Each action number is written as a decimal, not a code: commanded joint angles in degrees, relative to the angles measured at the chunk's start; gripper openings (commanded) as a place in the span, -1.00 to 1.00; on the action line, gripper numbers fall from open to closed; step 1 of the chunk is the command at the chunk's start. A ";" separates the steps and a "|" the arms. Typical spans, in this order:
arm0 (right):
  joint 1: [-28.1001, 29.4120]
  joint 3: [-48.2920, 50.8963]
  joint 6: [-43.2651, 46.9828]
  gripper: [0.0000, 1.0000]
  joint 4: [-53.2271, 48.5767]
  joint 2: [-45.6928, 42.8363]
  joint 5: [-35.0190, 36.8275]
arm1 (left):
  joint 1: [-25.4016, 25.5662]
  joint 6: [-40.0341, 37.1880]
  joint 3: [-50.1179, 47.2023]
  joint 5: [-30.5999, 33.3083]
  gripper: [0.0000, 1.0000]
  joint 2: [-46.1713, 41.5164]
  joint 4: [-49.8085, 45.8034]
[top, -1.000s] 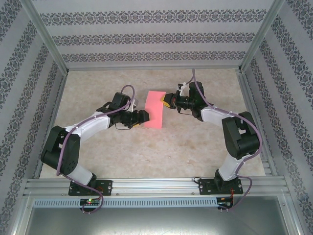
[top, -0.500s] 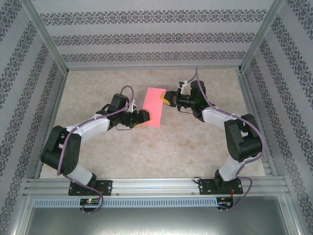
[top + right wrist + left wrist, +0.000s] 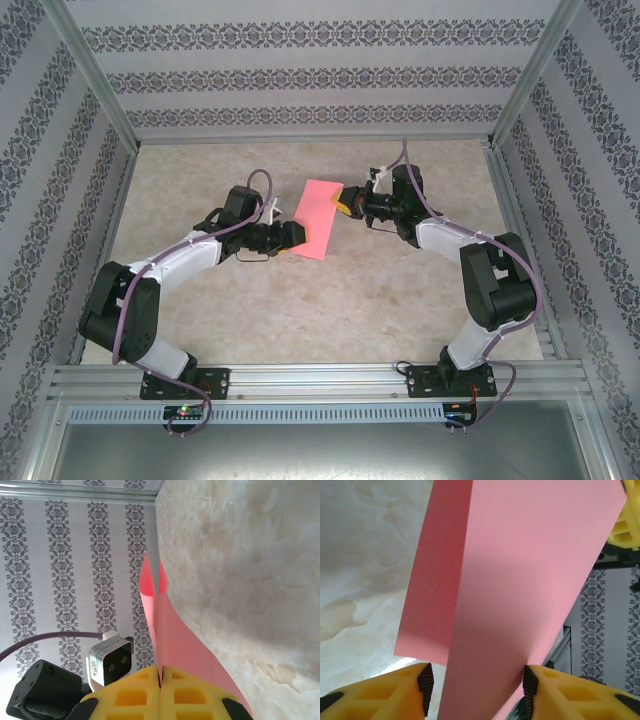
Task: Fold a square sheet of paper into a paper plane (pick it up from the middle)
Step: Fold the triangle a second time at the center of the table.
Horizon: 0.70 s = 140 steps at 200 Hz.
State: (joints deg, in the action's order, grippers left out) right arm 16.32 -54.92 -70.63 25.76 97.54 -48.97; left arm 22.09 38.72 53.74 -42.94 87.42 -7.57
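Note:
The square sheet of paper (image 3: 318, 218) is pink-red, bent double into a narrow strip, and held above the table's middle between both arms. My right gripper (image 3: 345, 203) is shut on its right edge; in the right wrist view the yellow jaws (image 3: 160, 677) meet on the paper (image 3: 170, 630), which curves away in a loop. My left gripper (image 3: 297, 235) is at the strip's lower left. In the left wrist view its jaws (image 3: 475, 682) stand open around the paper (image 3: 520, 580). The right pad (image 3: 529, 690) touches the sheet; the left pad (image 3: 425, 685) stays clear of it.
The marbled tabletop (image 3: 300, 310) lies bare beneath the paper. Patterned walls with metal frame rails (image 3: 310, 140) close in the back and both sides. The left arm's wrist camera (image 3: 111, 666) sits close beside the right gripper's jaws.
The left gripper's jaws have narrowed around the paper. The right gripper rose slightly, and the strip now slants more, its top end a little higher.

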 commanded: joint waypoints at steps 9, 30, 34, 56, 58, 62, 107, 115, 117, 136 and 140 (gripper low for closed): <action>-0.85 1.04 1.19 -1.00 1.65 0.51 -0.95 | -0.47 -4.54 2.46 1.65 0.05 -1.66 -7.50; -1.07 1.21 1.31 -1.00 1.76 0.94 -1.21 | -0.42 -5.64 3.17 2.31 0.05 -1.57 -9.30; -1.15 1.30 1.33 -1.00 1.76 0.99 -1.28 | -0.46 -5.82 3.28 2.49 0.04 -1.64 -9.51; -1.23 1.42 1.33 -1.00 2.10 1.34 -1.63 | -0.47 -5.94 3.65 2.27 0.01 -1.81 -9.74; -1.25 1.40 1.32 -1.00 2.04 1.34 -1.65 | -0.42 -5.94 3.68 2.25 0.00 -1.81 -9.74; -1.21 1.42 1.41 -1.00 2.09 1.41 -1.65 | -0.46 -6.01 3.74 2.32 0.00 -1.69 -9.87; -1.45 2.08 1.63 -1.00 2.29 1.60 -1.65 | -0.47 -6.59 4.25 2.24 -0.16 -1.09 -11.15; -1.46 2.19 1.76 -1.00 2.34 1.71 -1.57 | -0.40 -6.79 4.34 2.33 -0.24 -1.16 -11.61; -1.42 2.32 1.73 -1.00 2.36 1.70 -1.57 | -0.38 -6.81 4.38 2.38 -0.27 -1.12 -11.77; -1.37 2.59 1.34 -1.00 3.13 2.11 -1.65 | -0.42 -6.99 4.51 2.11 -0.45 -0.98 -12.44; -1.35 2.54 1.32 -1.00 3.28 2.21 -1.65 | -0.46 -6.99 4.53 2.09 -0.47 -0.85 -12.54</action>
State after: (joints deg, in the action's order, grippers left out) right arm 15.46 -53.19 -70.32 26.61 98.85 -49.41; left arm 22.04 33.32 56.55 -41.17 87.37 -17.50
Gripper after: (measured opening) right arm 0.048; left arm 0.303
